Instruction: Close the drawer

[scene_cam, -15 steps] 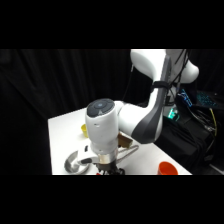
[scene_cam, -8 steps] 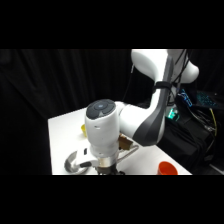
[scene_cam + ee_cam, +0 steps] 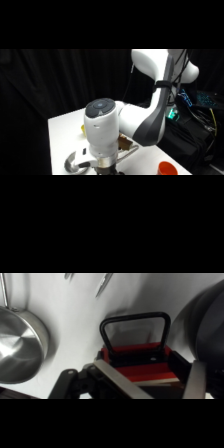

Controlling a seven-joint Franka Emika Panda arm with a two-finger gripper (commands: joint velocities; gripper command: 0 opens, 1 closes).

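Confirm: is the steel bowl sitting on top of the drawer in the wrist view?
No. The steel bowl rests on the table off to one side, apart from the drawer and its black loop handle.

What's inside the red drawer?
You can't tell. From the wrist view, the drawer shows only its red top and black loop handle; the gripper covers part of it. In the side view the arm hides the drawer completely.

The white table (image 3: 75,319) carries the steel bowl (image 3: 17,349), the drawer (image 3: 137,361) — and an orange bowl (image 3: 167,168).
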